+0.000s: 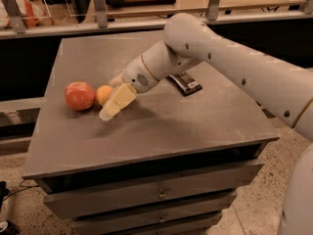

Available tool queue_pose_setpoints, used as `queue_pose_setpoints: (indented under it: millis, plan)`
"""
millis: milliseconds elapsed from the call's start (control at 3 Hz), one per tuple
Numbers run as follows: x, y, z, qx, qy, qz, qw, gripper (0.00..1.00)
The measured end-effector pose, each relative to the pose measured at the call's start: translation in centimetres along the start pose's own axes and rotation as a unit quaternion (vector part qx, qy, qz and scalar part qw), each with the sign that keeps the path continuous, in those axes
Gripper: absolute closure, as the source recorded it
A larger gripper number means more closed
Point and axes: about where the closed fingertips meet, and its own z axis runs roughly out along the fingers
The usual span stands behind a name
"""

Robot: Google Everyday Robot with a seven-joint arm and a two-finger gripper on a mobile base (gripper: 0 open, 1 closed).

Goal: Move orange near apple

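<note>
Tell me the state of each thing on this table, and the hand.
Orange: resting on table, close beside apple.
Apple: resting on table, clear of hand.
Hand: low over table, at the orange.
Dark packet: lying flat on table.
Drawers: shut.

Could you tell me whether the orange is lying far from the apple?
No, the orange sits right beside the apple, with the gripper by the orange.

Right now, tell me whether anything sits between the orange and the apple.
Nothing visible does. The orange lies right beside the apple, no object between them. The gripper is at the orange, on the side away from the apple.
</note>
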Motion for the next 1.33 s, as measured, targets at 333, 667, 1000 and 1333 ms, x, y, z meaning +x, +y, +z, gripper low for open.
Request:
queue_pose_setpoints:
  millis: [333,667,1000,1333]
  plan:
    - [0.0,0.0,0.0,0.000,0.000,0.000,1.0000,0.00]
    - [0.0,0.0,0.0,0.000,0.000,0.000,1.0000,0.00]
    - [0.0,0.0,0.0,0.000,0.000,0.000,1.0000,0.00]
    - [-0.1,0.0,-3.4,0.071,0.025,-0.015,0.9970,0.00]
